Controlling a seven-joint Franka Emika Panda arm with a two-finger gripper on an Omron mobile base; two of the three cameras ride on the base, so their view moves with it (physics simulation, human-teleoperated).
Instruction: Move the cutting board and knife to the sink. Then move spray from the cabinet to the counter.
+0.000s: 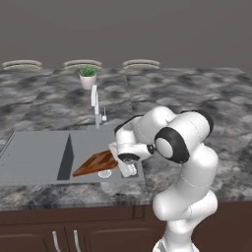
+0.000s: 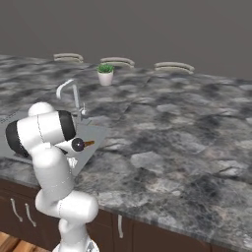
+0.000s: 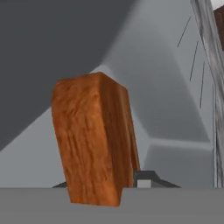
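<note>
No brand, label or readable writing is seen on any item. One sink [image 1: 34,157] is set into the worktop [image 1: 197,93] near its front edge, with one chrome faucet [image 1: 95,106] at its rear rim. One cutting board [image 1: 94,164] is seen inside the basin, leaning at a tilt toward the basin's right wall, with one round drain [image 1: 104,173] just beside its lower edge. One potted plant [image 1: 88,77] stands toward the rear edge of the worktop, behind the faucet. Three curved pale chair backs [image 1: 81,63] are counted beyond the rear edge. Three silver handles [image 1: 65,240] are counted on the dark cabinet fronts below the front edge.

The tool [image 1: 128,170] is lowered into the right end of the basin, beside the board. In the hand view, one brown wooden block end [image 3: 94,140] is seen upright directly at the fingertips [image 3: 146,178], against the grey basin walls. Whether the tool is clamped on it or slightly apart cannot be told. In the right base view, a small brown tip [image 2: 89,143] shows at the basin beside the arm.
</note>
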